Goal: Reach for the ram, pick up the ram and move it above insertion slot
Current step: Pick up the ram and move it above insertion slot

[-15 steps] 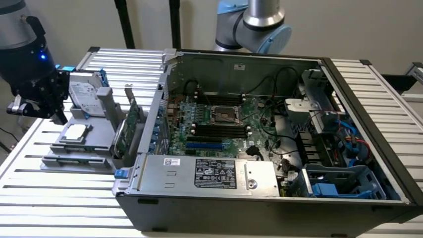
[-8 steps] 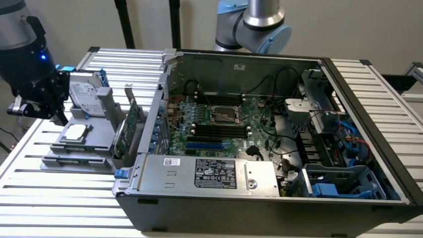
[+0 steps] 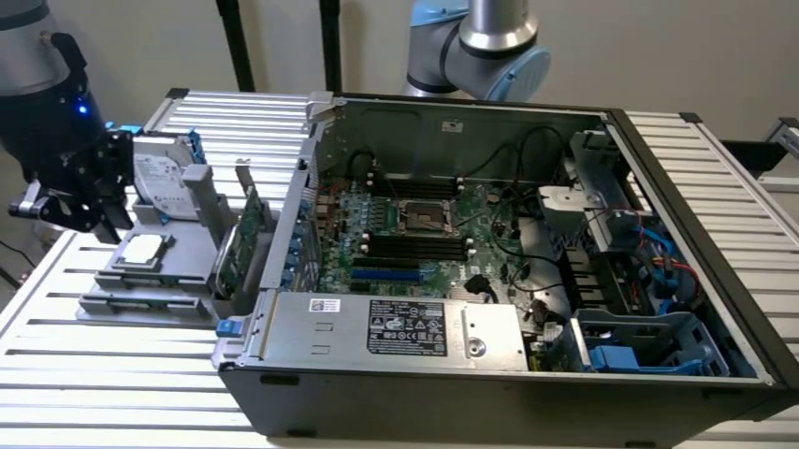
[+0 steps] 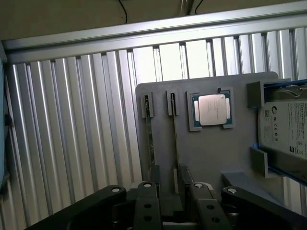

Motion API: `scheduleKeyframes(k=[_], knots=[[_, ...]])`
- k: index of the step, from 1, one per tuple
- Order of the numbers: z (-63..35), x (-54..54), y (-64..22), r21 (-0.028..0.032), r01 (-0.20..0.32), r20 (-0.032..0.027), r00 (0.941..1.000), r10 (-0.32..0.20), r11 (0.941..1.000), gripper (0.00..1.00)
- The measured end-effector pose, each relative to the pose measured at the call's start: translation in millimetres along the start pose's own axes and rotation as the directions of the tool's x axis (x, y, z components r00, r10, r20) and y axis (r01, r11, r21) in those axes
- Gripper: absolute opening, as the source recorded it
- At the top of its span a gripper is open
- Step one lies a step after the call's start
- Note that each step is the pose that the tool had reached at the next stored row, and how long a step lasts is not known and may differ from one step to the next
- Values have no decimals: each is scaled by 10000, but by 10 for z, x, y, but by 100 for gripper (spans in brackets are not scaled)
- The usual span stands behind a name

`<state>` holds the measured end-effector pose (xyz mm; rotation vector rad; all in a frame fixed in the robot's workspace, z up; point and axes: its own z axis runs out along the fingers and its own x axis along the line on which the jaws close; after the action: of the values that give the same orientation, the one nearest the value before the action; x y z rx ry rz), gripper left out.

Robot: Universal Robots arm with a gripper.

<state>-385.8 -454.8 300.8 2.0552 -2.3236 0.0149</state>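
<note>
Gripper [image 4: 172, 188] hangs over the gray fixture [image 4: 211, 158] on the table [image 4: 72, 134], fingers apart. I read it as lined up to straddle the ram [image 4: 175, 139], which stands on edge in its slot beside the CPU [image 4: 211, 110] — no contact that I can see.

Table [image 4: 72, 143]: ribbed metal slats, bright, reflective sheen. Holder [image 4: 211, 158]: grey, matt, plastic-looking, smooth. Processor [image 4: 211, 109]: brushed silvery metal lid on a green board. Hard drive [image 4: 288, 129]: pale paper-like label. Gripper [image 4: 173, 189]: black, matt, with small shiny screw heads. Computer case [image 3: 500, 393]: dark matt outside, bare dull-grey metal inside.
</note>
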Motion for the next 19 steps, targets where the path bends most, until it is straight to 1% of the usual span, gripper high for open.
scheduleKeyframes(k=[9, 19], knots=[[167, 94, -15, 3, 101, -3, 9999, -101, 9999, 31], [349, 123, -23, 13, 408, -9, 9992, -408, 9992, 31]])
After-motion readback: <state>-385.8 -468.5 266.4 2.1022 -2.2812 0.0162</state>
